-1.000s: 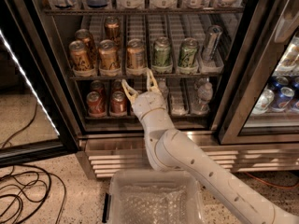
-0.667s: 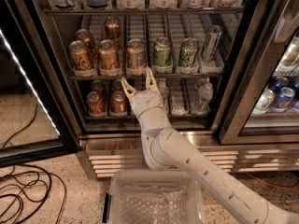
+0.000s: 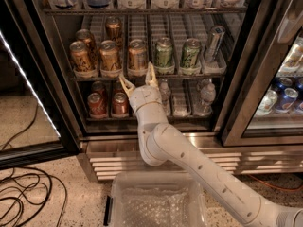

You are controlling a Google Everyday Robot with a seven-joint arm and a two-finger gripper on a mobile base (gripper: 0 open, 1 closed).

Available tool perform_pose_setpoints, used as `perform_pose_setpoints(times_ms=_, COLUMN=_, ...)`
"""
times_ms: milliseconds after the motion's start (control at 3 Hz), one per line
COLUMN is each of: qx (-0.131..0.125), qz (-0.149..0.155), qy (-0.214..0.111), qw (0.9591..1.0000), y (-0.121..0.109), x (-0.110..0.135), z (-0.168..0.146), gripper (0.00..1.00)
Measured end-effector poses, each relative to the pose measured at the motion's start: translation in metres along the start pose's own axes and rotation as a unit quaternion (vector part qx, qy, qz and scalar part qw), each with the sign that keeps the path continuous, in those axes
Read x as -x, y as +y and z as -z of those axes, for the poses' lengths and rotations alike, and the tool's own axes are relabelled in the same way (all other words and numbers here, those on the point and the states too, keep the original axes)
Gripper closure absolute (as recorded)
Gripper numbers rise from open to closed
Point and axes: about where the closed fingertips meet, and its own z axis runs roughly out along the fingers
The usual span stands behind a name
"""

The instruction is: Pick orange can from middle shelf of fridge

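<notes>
The fridge (image 3: 239, 103) stands open with wire shelves. On the middle shelf (image 3: 189, 74) several orange cans stand at the left; the front right one (image 3: 138, 56) is nearest my gripper. Two green cans (image 3: 164, 55) stand to their right, and a silver can (image 3: 214, 43) leans at the far right. My gripper (image 3: 138, 78) is open, fingers pointing forward, just below and in front of that orange can, at the shelf's front edge. It holds nothing.
Red cans (image 3: 97, 104) and clear water bottles (image 3: 204, 96) stand on the lower shelf behind my wrist. Bottles line the top shelf (image 3: 142, 9). A clear plastic bin (image 3: 156, 200) sits on the floor below. Black cables (image 3: 28, 193) lie at the left. A second cooler door (image 3: 284, 89) is at the right.
My gripper has shifted slightly left and up, closer under the front right orange can. Its fingers stay spread. The cans have not moved.
</notes>
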Motion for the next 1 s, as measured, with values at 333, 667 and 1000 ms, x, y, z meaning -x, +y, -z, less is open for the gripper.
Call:
perform_pose_setpoints(times_ms=333, qx=-0.001, qz=-0.004, qy=0.003, qw=1.0000, y=0.002, x=-0.001, z=-0.010, gripper=0.33)
perform_pose_setpoints(times_ms=667, qx=-0.007, qz=-0.010, qy=0.002, qw=0.9999, y=0.002, x=-0.001, z=-0.020, gripper=0.33)
perform_pose_setpoints(times_ms=1000, qx=-0.018, qz=-0.018, qy=-0.002, qw=0.9997, y=0.002, x=0.000, z=-0.030, gripper=0.35)
